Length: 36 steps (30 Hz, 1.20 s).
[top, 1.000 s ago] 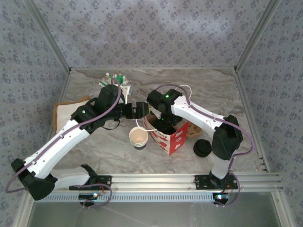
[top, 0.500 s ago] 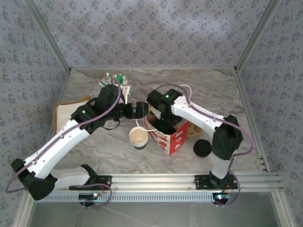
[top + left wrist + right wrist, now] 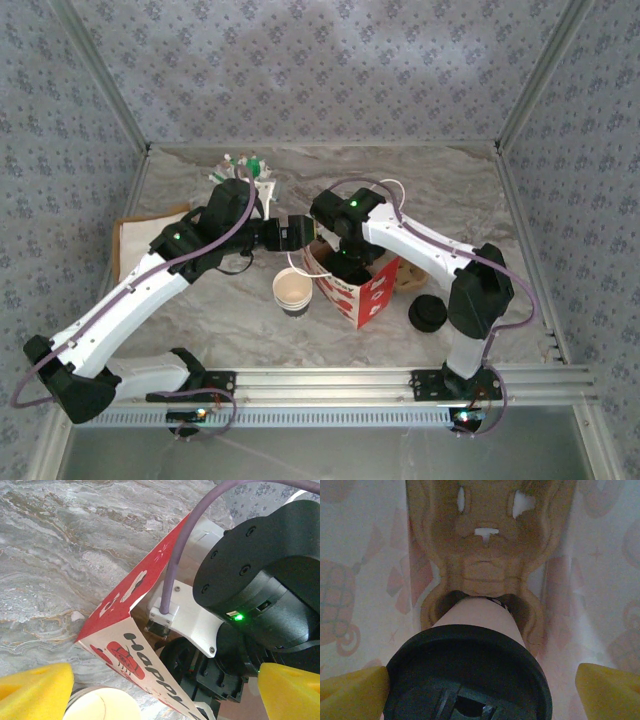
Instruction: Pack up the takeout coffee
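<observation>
The takeout coffee (image 3: 479,614), a pale cup with a black lid (image 3: 465,665), stands upright in a well of a brown pulp carrier (image 3: 490,555) inside the red and white paper bag (image 3: 362,296). My right gripper (image 3: 482,690) reaches down into the bag (image 3: 125,597) and stands open around the cup. Its left fingertip (image 3: 352,687) is right beside the lid, and its right fingertip (image 3: 610,690) is clear of it. My left gripper (image 3: 162,692) is open at the bag's near left rim, which runs between its yellow fingertips (image 3: 35,690). From above, the left gripper (image 3: 298,232) sits beside the right gripper (image 3: 350,265).
A lidless stack of white cups (image 3: 292,290) stands just left of the bag. Loose black lids (image 3: 428,313) sit to its right. A brown tray (image 3: 130,245) lies at the left, with stirrers and packets (image 3: 245,168) at the back. A second brown piece (image 3: 408,272) lies behind the bag.
</observation>
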Motion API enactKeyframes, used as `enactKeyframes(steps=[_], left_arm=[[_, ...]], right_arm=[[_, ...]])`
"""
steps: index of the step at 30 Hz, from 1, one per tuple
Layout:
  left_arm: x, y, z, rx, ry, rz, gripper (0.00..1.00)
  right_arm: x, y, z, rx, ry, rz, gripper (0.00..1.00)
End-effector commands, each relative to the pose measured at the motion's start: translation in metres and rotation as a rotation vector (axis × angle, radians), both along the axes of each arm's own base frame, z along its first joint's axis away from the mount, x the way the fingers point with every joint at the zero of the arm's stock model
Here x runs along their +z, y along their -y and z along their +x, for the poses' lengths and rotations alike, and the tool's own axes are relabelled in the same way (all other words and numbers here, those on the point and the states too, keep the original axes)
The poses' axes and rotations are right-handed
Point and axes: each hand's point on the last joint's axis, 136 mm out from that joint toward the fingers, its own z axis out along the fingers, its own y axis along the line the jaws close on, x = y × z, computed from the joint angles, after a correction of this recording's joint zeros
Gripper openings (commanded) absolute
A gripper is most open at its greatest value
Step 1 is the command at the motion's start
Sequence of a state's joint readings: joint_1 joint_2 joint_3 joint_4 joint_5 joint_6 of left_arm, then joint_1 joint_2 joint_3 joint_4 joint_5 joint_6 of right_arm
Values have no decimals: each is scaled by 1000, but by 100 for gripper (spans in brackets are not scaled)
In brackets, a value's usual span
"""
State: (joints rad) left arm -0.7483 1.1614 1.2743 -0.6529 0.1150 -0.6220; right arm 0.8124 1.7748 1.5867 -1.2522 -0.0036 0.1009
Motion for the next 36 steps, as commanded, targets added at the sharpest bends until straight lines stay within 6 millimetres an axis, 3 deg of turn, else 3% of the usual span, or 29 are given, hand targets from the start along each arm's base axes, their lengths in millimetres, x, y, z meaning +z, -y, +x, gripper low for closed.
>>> enactKeyframes(steps=[1,36], left_arm=[[25,5,3,-12,53,-39,95],[21,9,5,-16,43,-31,95]], right_arm=[[13,2,-3,-13,16,13,97],[30,-2,-5,-9,36,71,98]])
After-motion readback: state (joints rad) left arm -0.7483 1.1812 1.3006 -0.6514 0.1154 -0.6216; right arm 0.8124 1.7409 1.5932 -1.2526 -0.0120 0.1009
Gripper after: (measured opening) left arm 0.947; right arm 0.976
